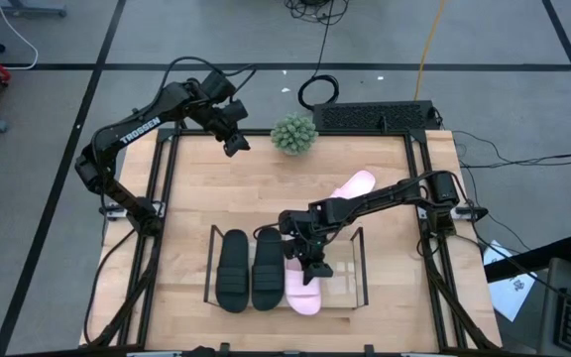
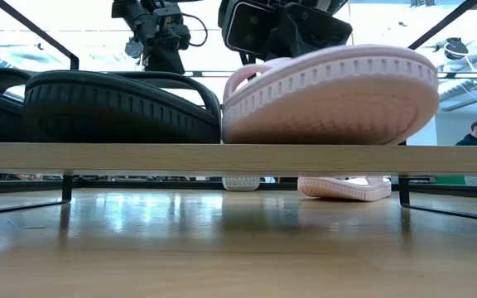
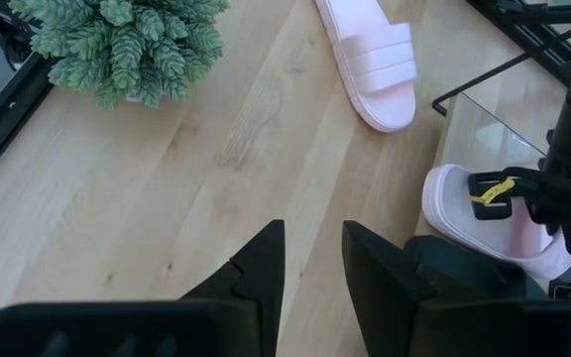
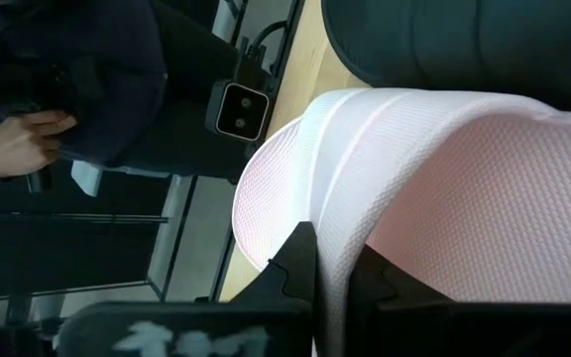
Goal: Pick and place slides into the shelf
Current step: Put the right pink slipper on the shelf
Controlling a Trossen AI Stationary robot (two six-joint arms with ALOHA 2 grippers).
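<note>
right gripper (image 1: 315, 266): over the shelf, fingers pinched down tight on the strap of a pink slide (image 1: 303, 293); right wrist view shows the pale strap squeezed between the two dark fingers (image 4: 295, 260)
held pink slide: sits in the shelf, third slot counting from the left arm's side, touching the black slide beside it; in the low view its sole edge (image 2: 330, 95) rests on the shelf's wooden board
black slides: two, side by side in the shelf left of the pink one (image 1: 233, 270) (image 1: 268, 268), a narrow gap between them, toes toward the table's near edge
second pink slide (image 1: 353, 188): loose on the table top, outside the shelf, behind its back edge toward the right arm's base, lying at an angle, strap up
shelf (image 1: 361, 268): clear panels, thin dark frame, near-centre of the table's front half; fourth slot, on the right arm's side, has nothing in it
left gripper (image 1: 234, 142): up at the back of the table near the plant, well apart from the shelf; fingers (image 3: 256, 273) partly open with a narrow gap, nothing between them
plant (image 1: 293, 134): small green potted thing at the table's back edge, just beside the left gripper
table (image 1: 196, 188): light wood top, black frame rails
room: person's hand (image 4: 13, 139) and dark sleeve show in the right wrist view beyond the table's front edge; another person far off in the low view (image 2: 474, 132)
</note>
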